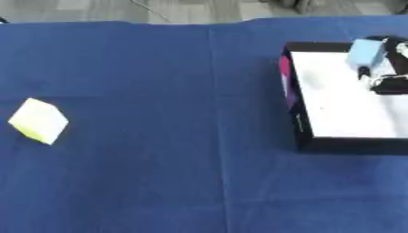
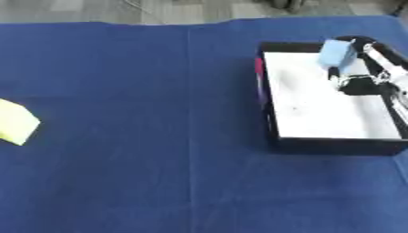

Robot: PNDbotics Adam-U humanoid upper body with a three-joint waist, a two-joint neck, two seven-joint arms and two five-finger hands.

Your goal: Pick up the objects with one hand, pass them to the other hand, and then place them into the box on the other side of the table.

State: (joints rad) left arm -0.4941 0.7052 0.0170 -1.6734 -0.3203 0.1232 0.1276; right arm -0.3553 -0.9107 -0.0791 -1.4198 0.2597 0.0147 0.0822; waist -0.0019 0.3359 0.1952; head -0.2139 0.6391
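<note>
Holding a blue block (image 2: 336,52) over the box's (image 2: 275,113) far corner, right hand (image 2: 363,79) fingers pinch it; yellow block (image 1: 38,120) lies at the bench's (image 1: 175,173) left edge, cut off in the right eye view

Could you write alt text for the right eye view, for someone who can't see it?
The robot's right hand holds a light blue block over a black box with a white floor, at the right of a blue table. A yellow block lies at the left edge.

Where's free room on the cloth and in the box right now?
Free: the blue cloth between the yellow block and the box, and the box's white floor nearer the camera. Crowded: the box's far right corner, where the right hand holds the light blue block.
</note>
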